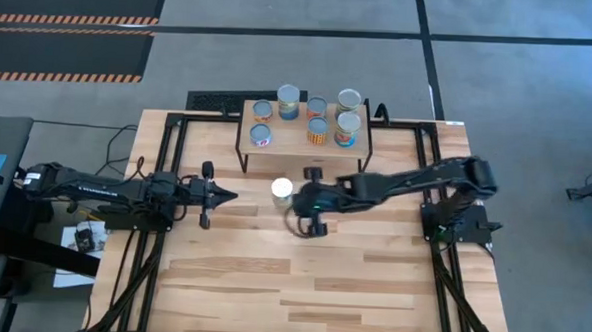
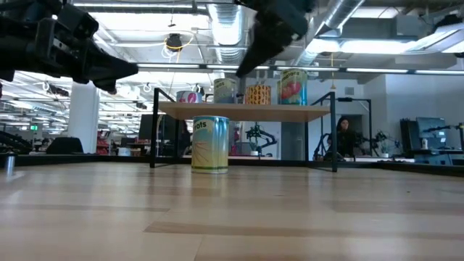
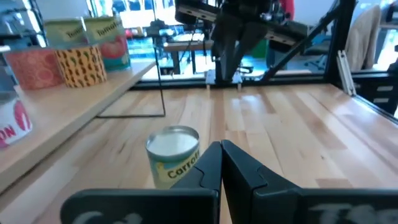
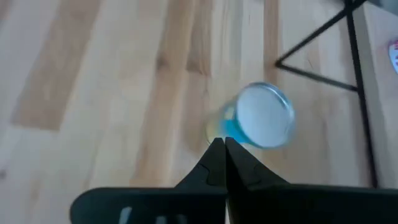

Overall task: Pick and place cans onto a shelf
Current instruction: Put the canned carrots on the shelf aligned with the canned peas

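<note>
One can (image 1: pixel 281 191) with a silver top and a pale "Carrots" label stands upright on its base on the tabletop, just in front of the shelf (image 1: pixel 295 151). The same can shows in the low view (image 2: pixel 210 143) and in the right wrist view (image 4: pixel 261 118). Several more cans (image 1: pixel 318 130) stand on the shelf's light wooden top. My right gripper (image 1: pixel 297 198) is shut and slants down from the table's right. It hangs above and just to the right of the lone can, touching nothing (image 4: pixel 217 146). My left gripper (image 1: pixel 233 194) is shut and level, left of that can (image 3: pixel 221 149).
The shelf's thin black legs (image 1: pixel 242 162) stand just behind the lone can. A black frame (image 1: pixel 160 180) runs along the table's left and right sides. Bare wooden tabletop (image 1: pixel 311 287) spreads toward the near edge. A person sits in the room behind the table (image 2: pixel 344 134).
</note>
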Controlling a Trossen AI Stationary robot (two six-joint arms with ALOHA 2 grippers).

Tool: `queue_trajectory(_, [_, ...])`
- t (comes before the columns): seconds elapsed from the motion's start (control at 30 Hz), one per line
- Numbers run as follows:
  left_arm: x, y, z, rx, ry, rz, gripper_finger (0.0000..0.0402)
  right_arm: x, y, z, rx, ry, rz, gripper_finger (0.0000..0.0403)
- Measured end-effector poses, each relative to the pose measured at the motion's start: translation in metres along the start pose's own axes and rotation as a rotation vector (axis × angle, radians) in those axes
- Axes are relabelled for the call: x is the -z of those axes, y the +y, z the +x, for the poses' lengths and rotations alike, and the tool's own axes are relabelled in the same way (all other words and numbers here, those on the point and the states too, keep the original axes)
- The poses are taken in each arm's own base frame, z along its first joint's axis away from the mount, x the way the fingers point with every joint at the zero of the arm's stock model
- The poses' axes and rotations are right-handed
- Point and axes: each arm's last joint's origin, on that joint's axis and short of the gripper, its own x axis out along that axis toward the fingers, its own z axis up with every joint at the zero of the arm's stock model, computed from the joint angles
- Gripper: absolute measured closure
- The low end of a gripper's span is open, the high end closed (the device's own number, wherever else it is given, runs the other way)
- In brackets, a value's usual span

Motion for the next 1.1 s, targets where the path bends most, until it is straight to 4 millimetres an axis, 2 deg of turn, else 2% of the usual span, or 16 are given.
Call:
queue_trajectory(0.23, [-0.016, -0.003, 0.019, 0.02, 0.058, 0.022, 0.0401, 0.053, 0.013, -0.012, 0.024, -0.296, 0.13, 0.0396])
queue_trajectory(0.4, [-0.03, -0.005, 0.044, 0.027, 0.134, 0.055, 0.0401, 0.083, 0.006, -0.026, 0.067, -0.437, 0.187, 0.0398])
queue_trajectory(0.53, [-0.036, -0.006, 0.069, 0.036, 0.256, 0.07, 0.0402, 0.099, 0.001, -0.037, 0.093, -0.467, 0.185, 0.0396])
queue_trajectory(0.73, [-0.047, -0.008, 0.105, 0.026, 0.412, 0.149, 0.0382, 0.11, -0.002, -0.049, 0.085, -0.507, 0.173, 0.0398])
queue_trajectory(0.9, [-0.054, -0.009, 0.128, 0.038, 0.534, 0.227, 0.034, 0.11, 0.002, -0.052, 0.068, -0.52, 0.162, 0.0397])
queue_trajectory(1.1, [-0.053, -0.009, 0.151, 0.032, 0.683, 0.34, 0.0296, 0.11, 0.005, -0.052, 0.067, -0.513, 0.138, 0.0396])
